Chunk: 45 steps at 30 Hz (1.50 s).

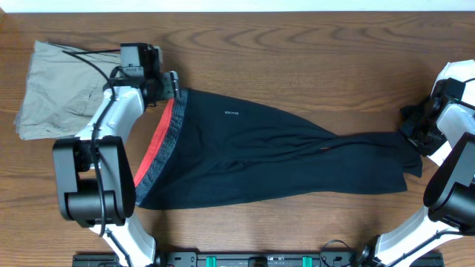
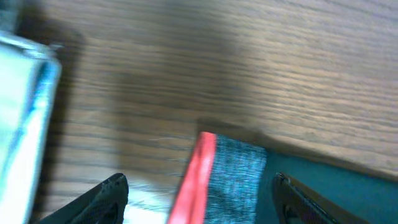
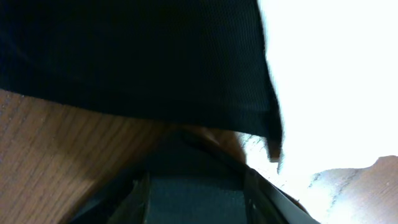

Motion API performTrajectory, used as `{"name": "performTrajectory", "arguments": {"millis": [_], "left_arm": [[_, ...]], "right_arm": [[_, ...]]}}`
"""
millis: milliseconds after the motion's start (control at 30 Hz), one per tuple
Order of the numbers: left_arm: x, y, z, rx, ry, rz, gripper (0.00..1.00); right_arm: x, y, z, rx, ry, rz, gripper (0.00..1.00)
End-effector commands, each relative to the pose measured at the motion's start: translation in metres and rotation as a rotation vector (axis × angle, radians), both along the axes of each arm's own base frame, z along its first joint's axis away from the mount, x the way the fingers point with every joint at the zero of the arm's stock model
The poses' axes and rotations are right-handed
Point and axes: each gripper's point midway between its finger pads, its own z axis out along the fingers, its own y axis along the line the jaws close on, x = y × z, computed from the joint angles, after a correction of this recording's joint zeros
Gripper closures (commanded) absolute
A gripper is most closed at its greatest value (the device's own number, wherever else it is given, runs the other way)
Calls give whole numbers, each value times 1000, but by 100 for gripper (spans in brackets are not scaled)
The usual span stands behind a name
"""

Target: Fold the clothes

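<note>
1. From overhead, the leggings (image 1: 260, 152) lie flat across the middle of the table (image 1: 297, 44). The red-and-grey waistband (image 1: 159, 144) is at the left and the leg ends at the right. Only this view shows the small white logo (image 1: 232, 113).
2. Overhead places the left gripper (image 1: 169, 85) at the waistband's upper corner. Only the left wrist view shows its fingers (image 2: 109, 190) standing apart either side of that corner, clear of the cloth.
3. The right gripper (image 1: 415, 127) sits over the leg ends, dark on black from above. Its wrist view shows black fabric filling the top and a white garment (image 3: 336, 81) at the right. Its jaws are parted.
4. Khaki trousers (image 1: 52, 89) show overhead, in the upper left, and at the left edge of the left wrist view.
</note>
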Motion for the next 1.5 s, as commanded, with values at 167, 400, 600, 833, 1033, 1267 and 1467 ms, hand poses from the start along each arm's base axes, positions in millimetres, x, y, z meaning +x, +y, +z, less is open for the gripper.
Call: {"name": "performTrajectory", "arguments": {"millis": [167,400,600,833,1033,1267,1467], "left_arm": [[7,-12,-13,-3,3,-34,24],[7,-12,-23,-3,20,-34,24],[3,-12,-41,-4,59,-34,24],[8,-12,-38,-4,38,-34,24],[7,-13,-48,-4,52,-36,25],[3,-12,-64,-4,88,-36,25],[3,-12,-64,-4,89,-36,50]], "right_arm": [[-12,9,-22,52,61,4,51],[-13,9,-22,53,63,3,51],[-13,10,-22,55,67,4,51],[-14,10,-22,55,67,3,51],[-14,10,-22,55,67,3,51],[-15,10,-22,57,72,4,52],[-14,10,-21,57,73,3,50]]}}
